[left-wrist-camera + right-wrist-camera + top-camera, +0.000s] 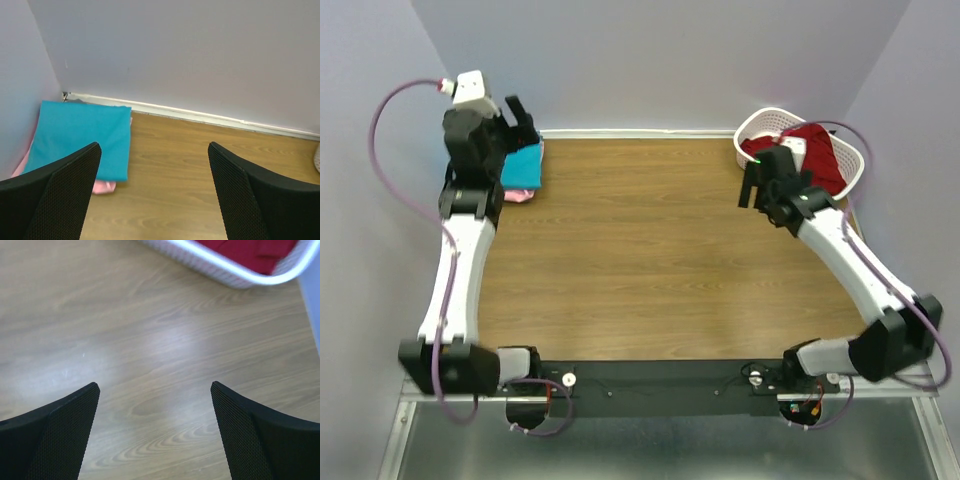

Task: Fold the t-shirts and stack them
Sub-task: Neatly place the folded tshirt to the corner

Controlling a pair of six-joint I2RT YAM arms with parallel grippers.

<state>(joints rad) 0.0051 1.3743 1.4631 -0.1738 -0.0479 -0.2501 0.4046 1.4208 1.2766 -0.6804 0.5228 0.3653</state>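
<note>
At the far left corner of the bench (650, 260), the left hand (152, 146) is seen raised, its fingers set wide apart and nothing held between them. Just beyond it the teal shirt (80, 135) is found folded flat against the wall, laid on the pink shirt (104, 186), of which only an edge is shown beneath. The middle of the bench carries no cloth. On the right, the right hand (154, 385) is held above bare wood near the basket (758, 124), its fingers likewise parted and empty. The dark red shirt (817, 150) is observed heaped in that basket, not yet folded. It is judged light, limp and prone to sag and bunch. A pinch on a raised fold at the top of the heap is advised, and the plastic rim is to be avoided.
</note>
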